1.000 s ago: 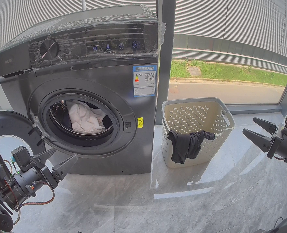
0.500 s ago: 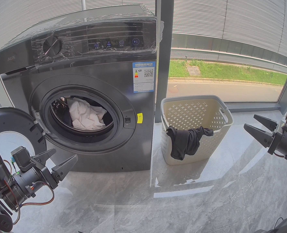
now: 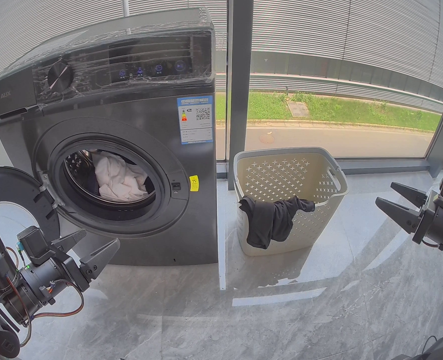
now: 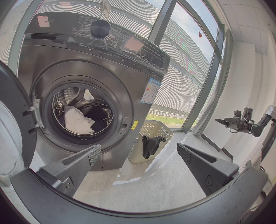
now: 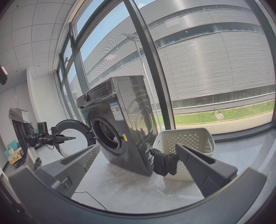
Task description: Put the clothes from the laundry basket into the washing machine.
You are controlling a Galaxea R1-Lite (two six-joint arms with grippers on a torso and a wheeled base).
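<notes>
Grey marble floor [image 3: 291, 316] is running up to a glass window wall [image 3: 346, 36]. Dark grey washing machine [image 3: 131, 111] is standing at the robot's left, its round door [image 3: 11, 196] hanging wide open. 1 white garment [image 3: 115, 178] is lying inside the drum [image 3: 76, 168], with dark cloth [image 4: 96, 117] beside it. Cream laundry basket [image 3: 287, 152] is sitting just beside the machine, toward the robot's right. 1 dark garment [image 3: 269, 221] is hanging over the basket's front rim, part in, part out. Low down, left gripper [image 3: 100, 237] is hovering before the open door, jaws spread wide, holding nothing. Farther over, right gripper [image 3: 385, 193] is hovering well apart from the basket, jaws also wide and empty.
</notes>
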